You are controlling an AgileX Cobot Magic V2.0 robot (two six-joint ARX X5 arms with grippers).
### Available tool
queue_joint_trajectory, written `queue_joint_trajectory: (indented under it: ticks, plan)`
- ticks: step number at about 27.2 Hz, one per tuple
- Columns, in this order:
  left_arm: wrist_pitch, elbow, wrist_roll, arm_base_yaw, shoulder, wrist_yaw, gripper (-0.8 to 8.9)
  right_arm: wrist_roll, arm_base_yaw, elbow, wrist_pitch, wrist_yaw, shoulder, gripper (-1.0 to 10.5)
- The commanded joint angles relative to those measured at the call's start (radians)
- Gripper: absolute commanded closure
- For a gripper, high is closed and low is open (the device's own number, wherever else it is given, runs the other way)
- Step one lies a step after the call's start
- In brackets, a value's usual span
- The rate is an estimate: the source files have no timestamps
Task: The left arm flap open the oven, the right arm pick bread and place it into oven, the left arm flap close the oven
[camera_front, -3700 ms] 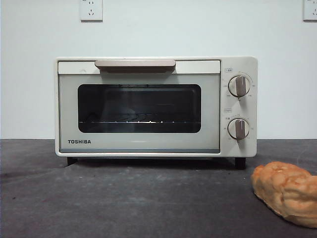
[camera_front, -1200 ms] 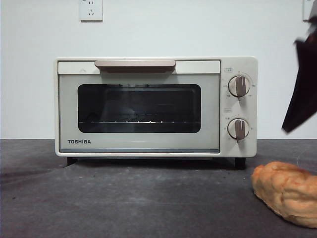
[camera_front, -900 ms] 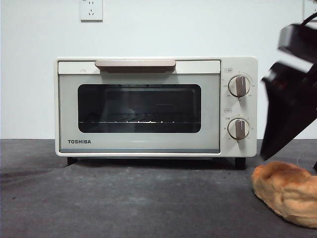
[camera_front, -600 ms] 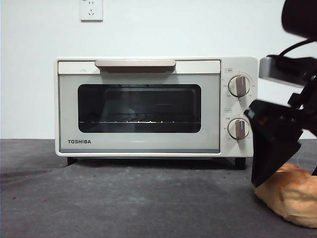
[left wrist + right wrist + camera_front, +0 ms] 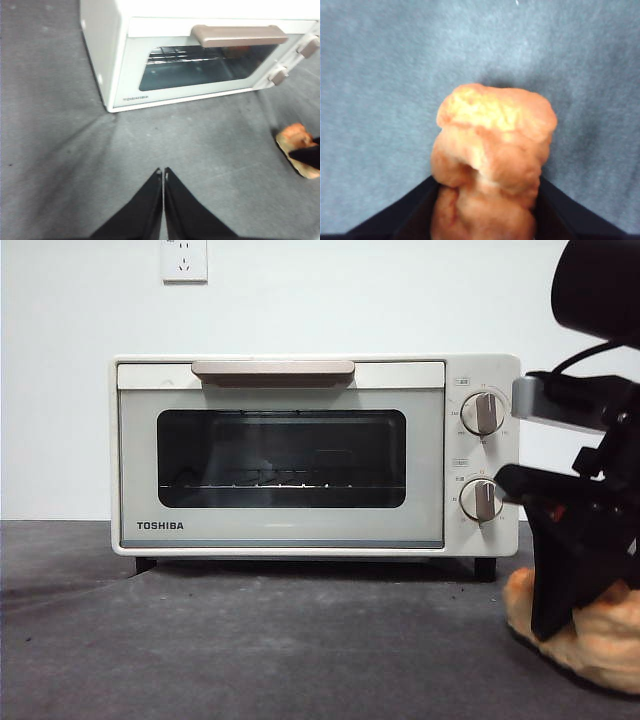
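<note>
Front view — right gripper straddles bread beside shut oven.

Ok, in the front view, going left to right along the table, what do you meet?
Cream-white boxy TOSHIBA toaster oven with its door shut → its two round knobs → the right arm's black tool, down astride the lumpy golden-brown bread loaf at the right edge.

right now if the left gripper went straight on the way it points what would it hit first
Probably the oven, near its front lower corner. The left gripper, jaws shut, points across bare table towards it; depth is unclear.
</note>
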Motion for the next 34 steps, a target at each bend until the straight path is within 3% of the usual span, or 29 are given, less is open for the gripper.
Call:
queue_joint_trajectory:
  ticks: [1,11,25,34]
  plan:
    - [0.040,0.019,-0.042,-0.026,0.011,0.003,8.02,0.001,0.010,0.042,-0.016,-0.001,-0.053,7.3]
    - [0.372,0.062,-0.193,-0.242,0.225,-0.031,8.01,-0.044,0.010,0.270,-0.288,-0.012,-0.341,7.3]
    - [0.486,0.304,-0.137,-0.432,0.629,-0.172,8.01,-0.052,0.010,0.351,-0.358,-0.011,-0.466,7.3]
    - [0.509,0.361,-0.095,-0.491,0.763,-0.241,8.01,-0.053,0.010,0.351,-0.370,-0.011,-0.506,7.3]
